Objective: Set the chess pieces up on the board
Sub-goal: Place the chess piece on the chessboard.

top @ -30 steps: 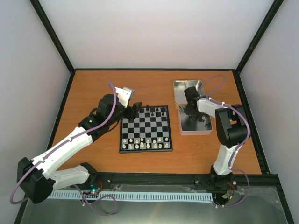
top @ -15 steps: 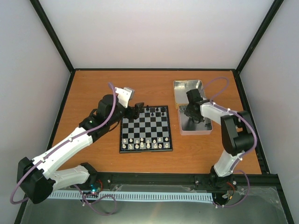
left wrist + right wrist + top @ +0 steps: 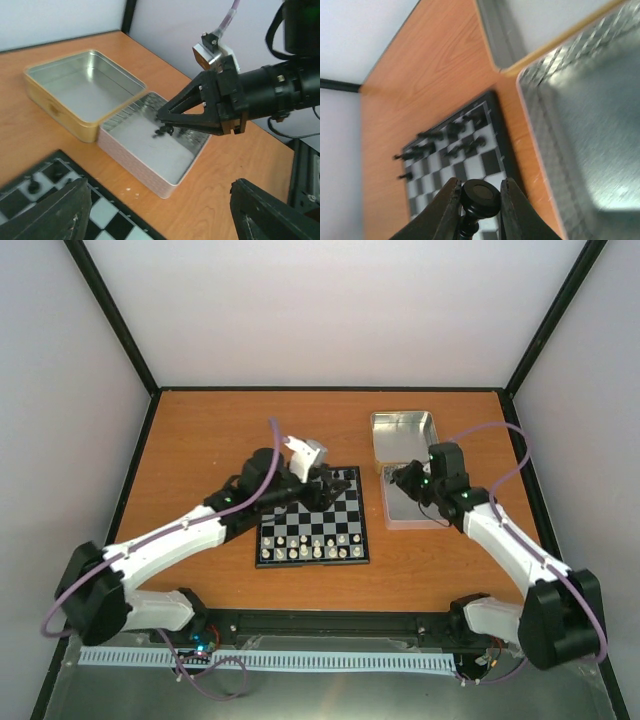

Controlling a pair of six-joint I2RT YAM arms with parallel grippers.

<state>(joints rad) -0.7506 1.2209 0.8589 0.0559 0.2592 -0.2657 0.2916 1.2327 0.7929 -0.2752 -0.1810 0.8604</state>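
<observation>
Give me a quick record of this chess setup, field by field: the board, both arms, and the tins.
board: white pieces line the near rows; a few black pieces on the far rows
left gripper: jaws open, holding nothing, over the board's far edge
right gripper: jaws shut on a black piece, above the near tin
far tin: looks empty

The right claw [image 3: 480, 201] pinched a black chess piece [image 3: 480, 194]; the board [image 3: 451, 150] lay at eleven o'clock, a silver tin [image 3: 585, 125] at two.
</observation>
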